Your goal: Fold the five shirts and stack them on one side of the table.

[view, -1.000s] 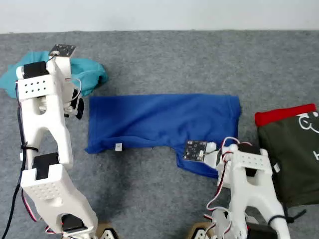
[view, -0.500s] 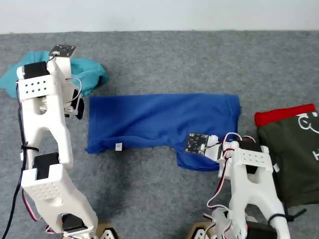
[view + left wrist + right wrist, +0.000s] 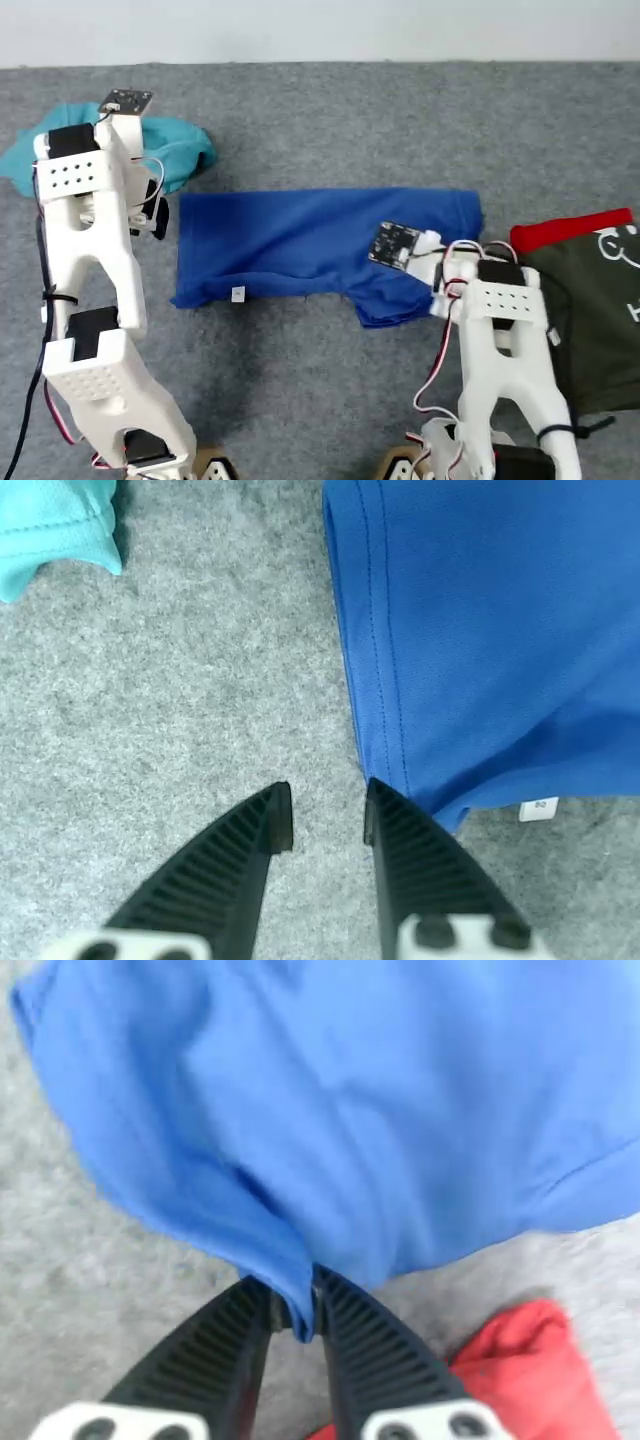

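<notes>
Handling: the blue shirt (image 3: pixel 320 245) looked soft, light and limp. It would likely sag and crease wherever it was not held, and drag a little on the rough grey tabletop (image 3: pixel 330 120).
Where to hold: probably the stitched hem (image 3: pixel 375 680) or a corner, where the doubled cloth gives a firmer pinch than the single layer.
Look: plain deep blue and spread mostly flat, with a sleeve bunched at the near right and a small white tag (image 3: pixel 238 294) near the front left corner.
Place: mid-tabletop, between the crumpled teal shirt (image 3: pixel 175 150) at the far left and the dark shirt (image 3: pixel 590 320) at the right, which had red cloth (image 3: pixel 570 230) along its far edge.
Right jaws: closed tight, pinching a fold of the blue shirt's near right edge.
Left jaws: slightly parted and empty, hanging over bare tabletop just beside the hem.
</notes>
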Controlling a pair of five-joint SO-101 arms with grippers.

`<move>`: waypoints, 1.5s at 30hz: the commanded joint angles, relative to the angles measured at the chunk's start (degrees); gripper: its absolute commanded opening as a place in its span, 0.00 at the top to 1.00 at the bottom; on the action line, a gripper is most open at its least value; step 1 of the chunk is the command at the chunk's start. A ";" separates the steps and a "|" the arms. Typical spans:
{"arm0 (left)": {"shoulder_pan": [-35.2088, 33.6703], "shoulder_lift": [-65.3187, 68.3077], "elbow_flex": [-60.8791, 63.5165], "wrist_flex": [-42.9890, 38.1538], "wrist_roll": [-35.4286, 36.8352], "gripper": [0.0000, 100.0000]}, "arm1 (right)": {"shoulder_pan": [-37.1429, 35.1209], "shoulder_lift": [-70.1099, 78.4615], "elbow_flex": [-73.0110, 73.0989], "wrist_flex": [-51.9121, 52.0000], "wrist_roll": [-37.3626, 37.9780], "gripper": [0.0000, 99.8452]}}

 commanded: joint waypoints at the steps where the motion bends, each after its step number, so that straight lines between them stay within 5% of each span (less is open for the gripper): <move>1: -0.26 -3.34 -0.22 1.14 -0.44 0.88 | -1.89 0.04 -2.73 -6.29 -3.69 0.99; 7: -0.18 -3.34 -0.22 1.14 -0.44 0.88 | -1.98 5.49 -4.40 -14.11 -4.92 0.99; 17: 6.68 -3.34 -0.13 1.14 -0.88 0.88 | -2.07 20.88 -22.07 -14.20 -13.01 0.99; 30: 6.95 -3.34 -0.13 1.14 -1.93 0.88 | -2.77 39.87 -34.55 -13.67 -17.58 0.96; 36: 6.95 -3.34 -0.13 1.14 -1.93 0.88 | -3.65 39.52 -34.81 -9.71 -18.64 0.76; 45: 9.32 -3.34 -0.13 1.05 -1.67 0.88 | -0.13 24.31 -34.81 -1.19 -29.10 0.76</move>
